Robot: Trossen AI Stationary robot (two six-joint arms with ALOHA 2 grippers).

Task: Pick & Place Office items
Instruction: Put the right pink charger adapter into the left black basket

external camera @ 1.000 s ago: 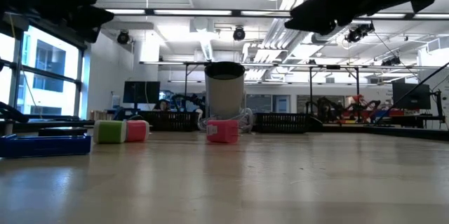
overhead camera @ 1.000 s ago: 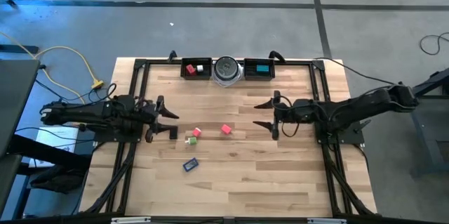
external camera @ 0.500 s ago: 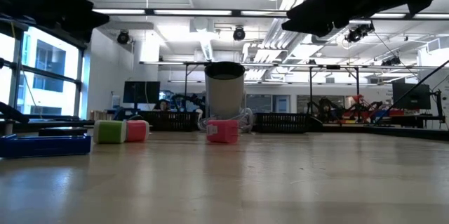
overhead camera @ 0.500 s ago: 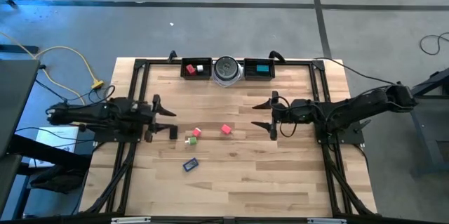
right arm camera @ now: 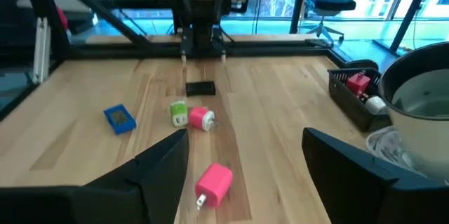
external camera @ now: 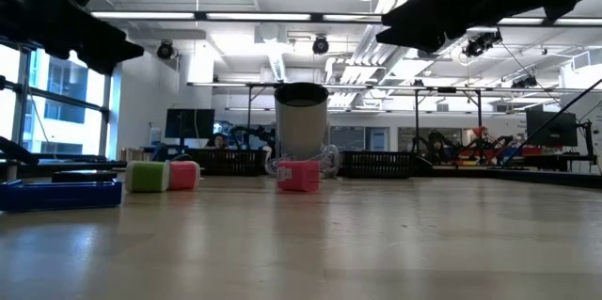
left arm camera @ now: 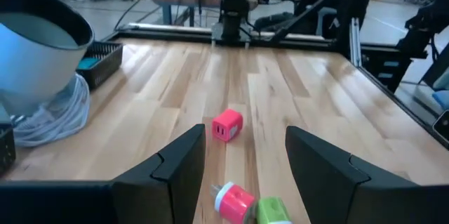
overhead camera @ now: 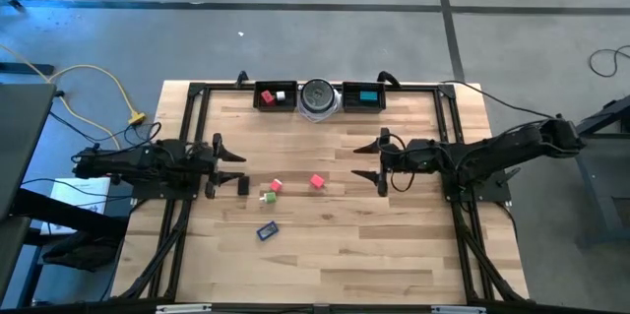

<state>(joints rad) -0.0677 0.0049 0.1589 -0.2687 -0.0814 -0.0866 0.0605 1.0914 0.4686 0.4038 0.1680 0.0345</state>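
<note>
On the table lie a black bar (overhead camera: 243, 185), a green cube (overhead camera: 268, 197) touching a red-pink block (overhead camera: 277, 185), a pink block (overhead camera: 316, 182) and a blue flat piece (overhead camera: 267, 230). A red block (right arm camera: 358, 83) and a white bit (right arm camera: 375, 101) lie in the far left tray (overhead camera: 276, 96). A teal block lies in the far right tray (overhead camera: 363, 96). My left gripper (overhead camera: 232, 167) is open and empty just left of the black bar. My right gripper (overhead camera: 367, 161) is open and empty, right of the pink block (right arm camera: 214, 182). Both hang above the table.
A tall whitish bucket-shaped container (overhead camera: 318, 97) stands between the two trays at the far edge. A black frame (overhead camera: 192, 107) runs along the table's edges. Bare wood lies toward the near edge (overhead camera: 335, 265).
My left gripper has come down a little near the black bar, which stays where it was. The small pieces have not moved.
</note>
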